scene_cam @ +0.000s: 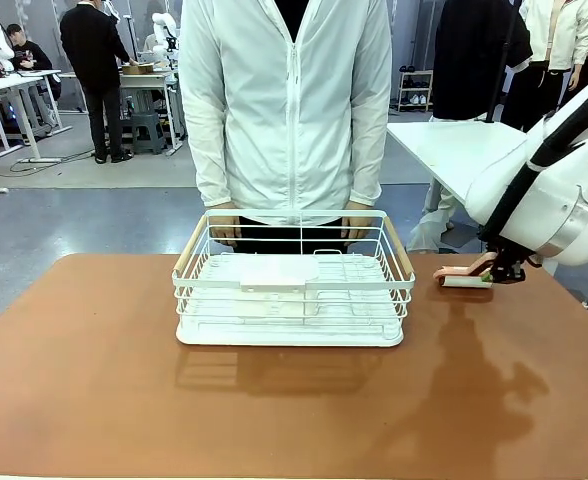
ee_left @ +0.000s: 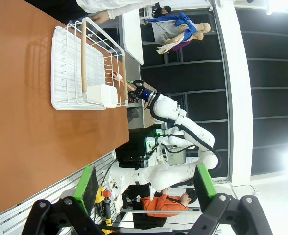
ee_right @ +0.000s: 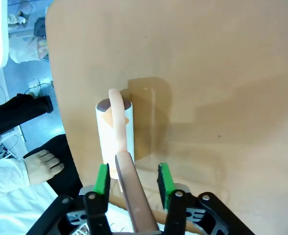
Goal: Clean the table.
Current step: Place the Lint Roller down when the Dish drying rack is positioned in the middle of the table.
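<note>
Desk (scene_cam: pixel 94 400): bare terracotta top nearest the camera, spans the whole front view. White wire rack (scene_cam: pixel 294 285) sits mid-desk toward the far edge; a person stands just behind it, hands (scene_cam: pixel 224 228) down in front of the thighs. Right pincer (scene_cam: pixel 494 272) at the desk's far right has let go of a lint roller (ee_right: pixel 114 139) by its pink handle, which runs between the green pads; they stand open either side of it. Roller looks to be at or just above the surface. Judged step: releasing the roller onto the desk. Next move is lifting the open pincer clear, leaving the roller behind. Left pincer (ee_left: pixel 144 188) open, empty, off the desk.
</note>
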`<state>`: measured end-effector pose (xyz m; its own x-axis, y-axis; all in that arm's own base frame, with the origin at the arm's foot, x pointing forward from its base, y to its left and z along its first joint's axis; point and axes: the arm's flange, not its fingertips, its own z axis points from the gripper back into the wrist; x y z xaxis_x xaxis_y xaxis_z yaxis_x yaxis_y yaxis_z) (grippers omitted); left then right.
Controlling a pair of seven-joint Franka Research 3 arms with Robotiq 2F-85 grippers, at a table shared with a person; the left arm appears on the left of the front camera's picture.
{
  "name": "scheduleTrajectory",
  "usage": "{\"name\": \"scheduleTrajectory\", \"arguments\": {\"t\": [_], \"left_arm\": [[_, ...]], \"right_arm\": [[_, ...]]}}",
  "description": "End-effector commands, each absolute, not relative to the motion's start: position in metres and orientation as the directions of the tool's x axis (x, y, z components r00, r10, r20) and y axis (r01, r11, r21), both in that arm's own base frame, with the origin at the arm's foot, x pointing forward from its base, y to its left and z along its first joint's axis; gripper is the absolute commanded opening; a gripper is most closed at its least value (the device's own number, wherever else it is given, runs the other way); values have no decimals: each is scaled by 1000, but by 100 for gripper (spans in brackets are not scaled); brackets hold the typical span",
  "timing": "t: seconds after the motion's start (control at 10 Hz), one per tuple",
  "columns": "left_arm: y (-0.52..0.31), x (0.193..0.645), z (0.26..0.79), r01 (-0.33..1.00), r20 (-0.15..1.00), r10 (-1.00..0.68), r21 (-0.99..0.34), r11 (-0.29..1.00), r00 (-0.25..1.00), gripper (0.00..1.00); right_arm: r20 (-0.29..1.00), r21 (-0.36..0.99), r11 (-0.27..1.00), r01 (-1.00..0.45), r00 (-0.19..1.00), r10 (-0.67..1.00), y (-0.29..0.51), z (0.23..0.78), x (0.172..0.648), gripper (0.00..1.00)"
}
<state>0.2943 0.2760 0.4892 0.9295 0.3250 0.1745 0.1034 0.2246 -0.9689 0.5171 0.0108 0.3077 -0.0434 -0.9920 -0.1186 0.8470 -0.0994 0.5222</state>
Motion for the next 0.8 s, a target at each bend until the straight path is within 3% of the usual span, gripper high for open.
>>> {"name": "scheduleTrajectory", "arguments": {"t": [0.0,0.3,0.7], "left_arm": [[278,292,490,106,177,328,-969,223,928,100],[278,292,490,106,177,328,-969,223,928,100],[278,292,490,106,177,328,-969,223,928,100]], "right_arm": [[-129,492,-68,868,-4,-992,-2,336,500,72],[-73,323,11,946,36,-997,1,379,500,98],[-112,296,-11,955,23,-993,3,408,504,100]]}}
